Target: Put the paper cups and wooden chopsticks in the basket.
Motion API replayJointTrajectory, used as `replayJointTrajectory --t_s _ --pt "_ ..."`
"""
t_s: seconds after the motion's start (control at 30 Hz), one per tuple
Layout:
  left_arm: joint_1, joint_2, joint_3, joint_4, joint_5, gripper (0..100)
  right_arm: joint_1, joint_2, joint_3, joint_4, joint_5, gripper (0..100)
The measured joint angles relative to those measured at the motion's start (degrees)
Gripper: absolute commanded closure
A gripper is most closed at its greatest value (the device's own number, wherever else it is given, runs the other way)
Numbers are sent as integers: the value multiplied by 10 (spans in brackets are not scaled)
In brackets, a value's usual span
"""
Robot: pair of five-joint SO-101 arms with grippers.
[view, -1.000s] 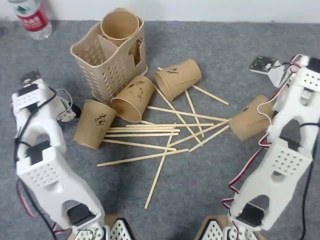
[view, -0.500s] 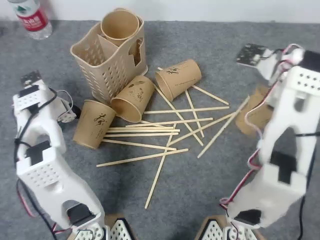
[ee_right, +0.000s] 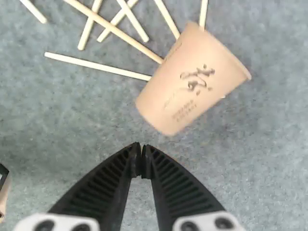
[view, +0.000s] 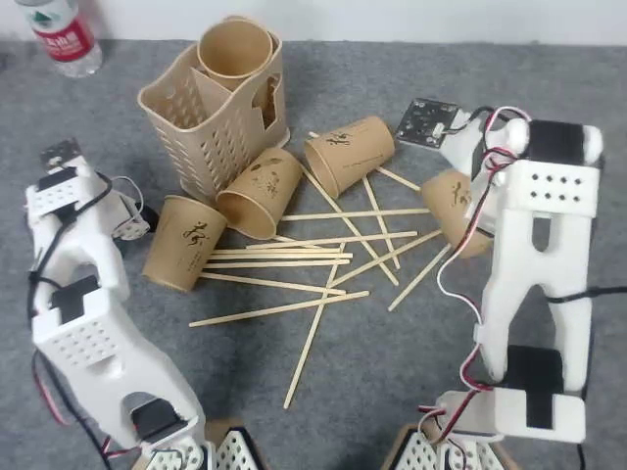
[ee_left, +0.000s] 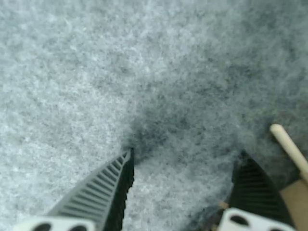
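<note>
The right tool point(ee_right: 141, 156) is clenched on nothing, tips pressed together, w/ the nearest paper cup point(ee_right: 192, 98) lying on its side just beyond them, not touching. Main risk: a closed tool can only shove. The cup is light & round, so a nudge prob. rolls it off over the grey tabletop point(ee_right: 269, 159) or into the chopsticks point(ee_right: 96, 66) beside it, scattering them. The tool would need to open first, then take the rim or wall. Too hard a squeeze would likely crush the thin paper.

In the high view that cup point(view: 454, 204) sits well apart from the basket point(view: 196, 137), w/ the chopsticks point(view: 294, 259) & two other fallen cups point(view: 348, 152) btwn, so a low carry could snag those. The basket already holds one cup point(view: 235, 49), and a bump on arrival could shove or tip it.

The left tool point(ee_left: 185, 173) hangs released over bare tabletop, gripping nothing.
</note>
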Motion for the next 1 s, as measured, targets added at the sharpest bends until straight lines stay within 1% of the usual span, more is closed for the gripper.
replayJointTrajectory --t_s 0.13,0.23,0.33,0.47,0.53,0.6,0.7,0.77,0.83,1.0 --pt "0 0 0 -2 0 688 -1 -8 -9 -5 -1 988" --pt "0 0 0 -5 0 688 -18 -9 -4 -66 -3 991" --pt "0 0 1 -6 0 688 -41 -10 42 -188 -47 991" --pt "0 0 1 -7 0 688 -66 -7 135 -414 -137 991" --pt "0 0 1 -7 0 688 -67 19 145 -516 -169 991" --pt "0 0 1 -7 0 688 -62 65 136 -571 -185 991" --pt "0 -1 5 -13 0 688 -62 164 77 -575 -192 991" --pt "1 -8 16 -23 0 688 -62 235 10 -547 -194 991" --pt "3 -8 16 -25 0 688 -63 309 -75 -489 -194 991" --pt "9 -8 16 -26 0 688 -62 467 -336 -287 -194 991"
